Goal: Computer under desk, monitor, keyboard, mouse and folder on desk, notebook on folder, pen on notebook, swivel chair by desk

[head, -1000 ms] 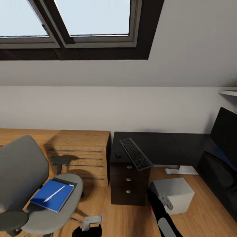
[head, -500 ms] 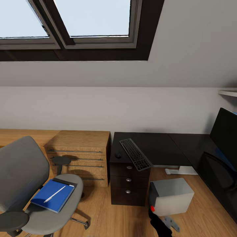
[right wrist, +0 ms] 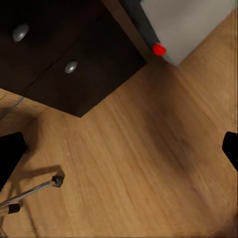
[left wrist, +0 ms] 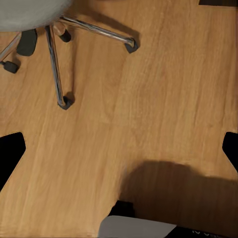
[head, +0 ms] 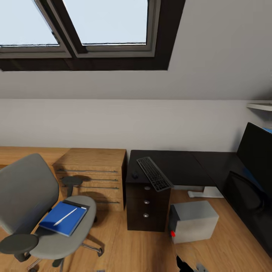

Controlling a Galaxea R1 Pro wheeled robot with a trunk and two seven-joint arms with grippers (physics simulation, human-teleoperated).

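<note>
The swivel chair (head: 34, 211) stands at the left, away from the desk (head: 181, 166). On its seat lies the blue folder (head: 62, 219) with the pen (head: 64, 217) on top. The notebook's (head: 78, 206) dark edge shows along the folder's far side. The keyboard (head: 154, 173) lies slanted on the desk, its near end over the edge, with the mouse (head: 135, 175) beside it. The monitor (head: 257, 151) stands at the right. The computer (head: 194, 215) sits on the floor by the drawer unit (head: 146, 206). My left gripper (left wrist: 119, 153) and right gripper (right wrist: 119, 153) hang open over bare floor.
A light wooden dresser (head: 94, 170) stands against the wall between chair and desk. The monitor's dark curved stand (head: 245, 192) sits on the desk. The chair's chrome legs (left wrist: 59, 54) reach near my left gripper. Skylights are overhead; wood floor lies open before me.
Both arms have dropped toward the bottom of the head view; the left gripper has left it. The camera has shifted slightly. The chair, desk and their things stay put.
</note>
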